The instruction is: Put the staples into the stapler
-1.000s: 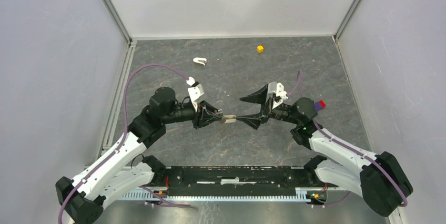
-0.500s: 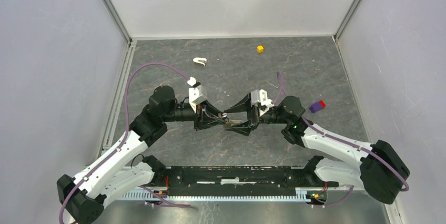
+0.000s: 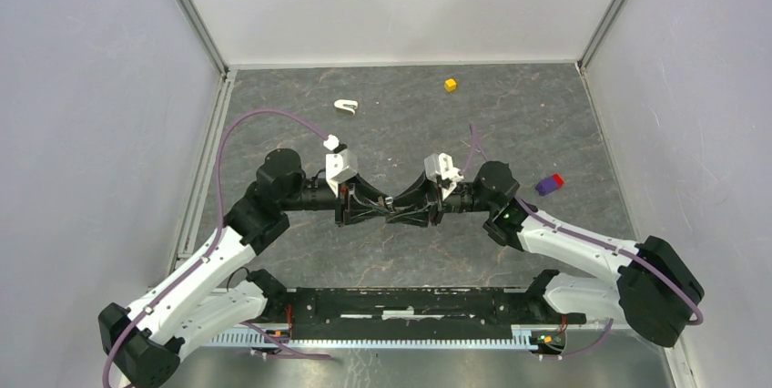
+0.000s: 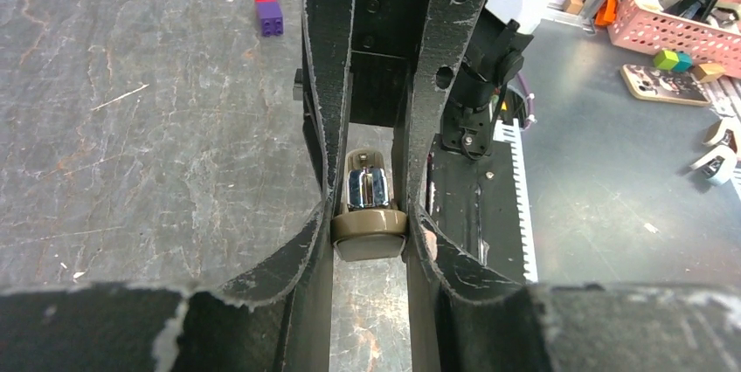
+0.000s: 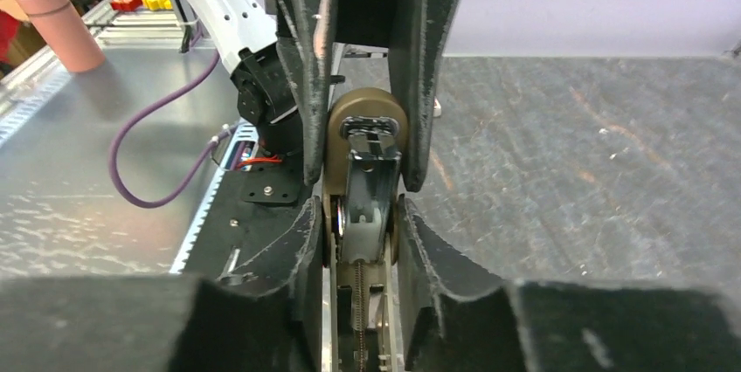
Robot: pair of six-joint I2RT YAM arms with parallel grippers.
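A small taupe-brown stapler (image 3: 391, 207) with a shiny metal channel hangs above the table's middle, held from both ends. My left gripper (image 3: 380, 207) is shut on one rounded end of the stapler (image 4: 369, 225), which sits between the fingertips of the left gripper (image 4: 369, 234). My right gripper (image 3: 401, 209) comes in from the opposite side. In the right wrist view both of its fingers press the sides of the stapler (image 5: 363, 167), whose spring and pusher show inside the right gripper (image 5: 361, 232). The staples are not visible in any view.
A small white curved object (image 3: 345, 107) and a yellow cube (image 3: 450, 85) lie at the back of the table. A purple-and-red block (image 3: 549, 184) sits behind the right arm. Grey walls enclose the table on three sides.
My right gripper travelled left to meet the left gripper and drew its wide-open fingers in onto the stapler. The left gripper kept its hold and barely moved.
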